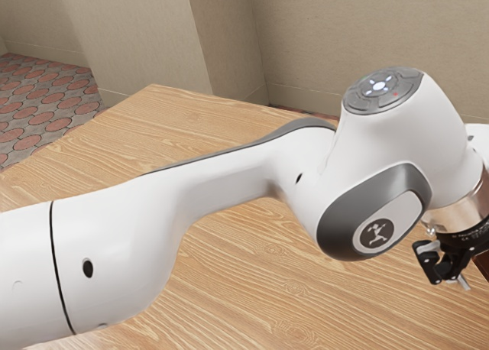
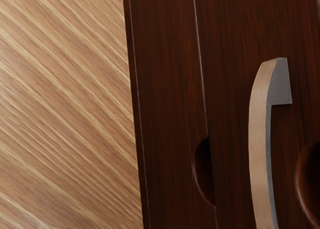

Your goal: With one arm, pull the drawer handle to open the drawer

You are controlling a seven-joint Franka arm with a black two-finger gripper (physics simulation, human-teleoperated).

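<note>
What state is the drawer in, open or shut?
Cannot tell: the wrist view faces the drawer front and handle head-on, hiding its depth.

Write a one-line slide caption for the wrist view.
Wrist camera close on a dark wooden drawer front and its curved grey handle, with the light wood table alongside.

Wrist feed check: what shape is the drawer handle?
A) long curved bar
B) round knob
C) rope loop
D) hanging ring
A: the handle is a long, pale curved bar standing off the dark drawer front.
</note>
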